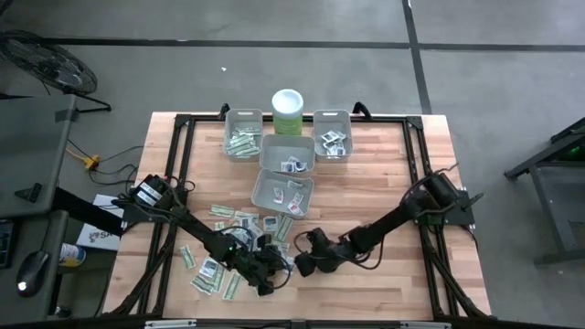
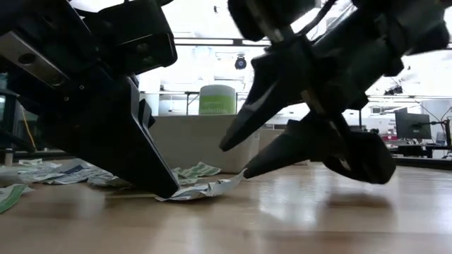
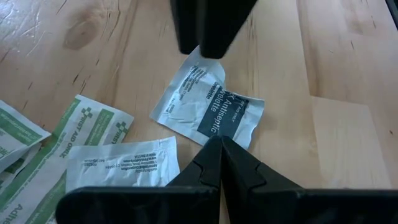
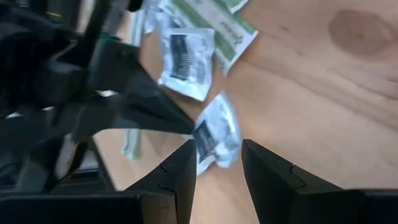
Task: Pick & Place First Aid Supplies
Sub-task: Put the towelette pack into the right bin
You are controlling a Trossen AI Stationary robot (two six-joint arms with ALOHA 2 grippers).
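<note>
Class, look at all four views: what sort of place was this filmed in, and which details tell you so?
Probably a robotics lab or workshop. A wooden workbench with a black frame stands on a bare concrete floor, a monitor sits on a desk behind, and grey sorting bins hold first aid packets.

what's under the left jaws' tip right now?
The shut left gripper presses on a white antiseptic packet lying on the bare wooden table. The open right gripper straddles the packet's other end. Whatever lies beneath the packet is covered.
</note>
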